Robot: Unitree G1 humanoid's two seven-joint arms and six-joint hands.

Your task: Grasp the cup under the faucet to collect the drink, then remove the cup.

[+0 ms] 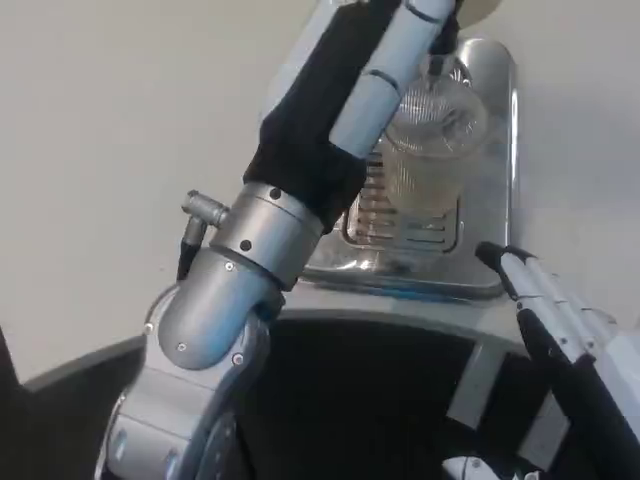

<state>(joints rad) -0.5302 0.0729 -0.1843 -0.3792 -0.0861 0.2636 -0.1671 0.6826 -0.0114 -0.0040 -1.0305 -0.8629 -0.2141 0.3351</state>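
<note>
Silver left forearm [240,270] with screws, black sleeve; white-and-black right hand [560,310]

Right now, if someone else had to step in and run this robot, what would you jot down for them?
Left hand: raised at the clear plastic cup; its fingers are spread open, not gripping it.
Right hand: low on the right, fingers extended, holding nothing, apart from the cup.
Cup: upright over the slotted grille of the shiny metal tray, with pale liquid in it.
Done: cup is in place and at least partly filled.
Left: grip the cup, finish filling, lift the cup off the tray.
</note>
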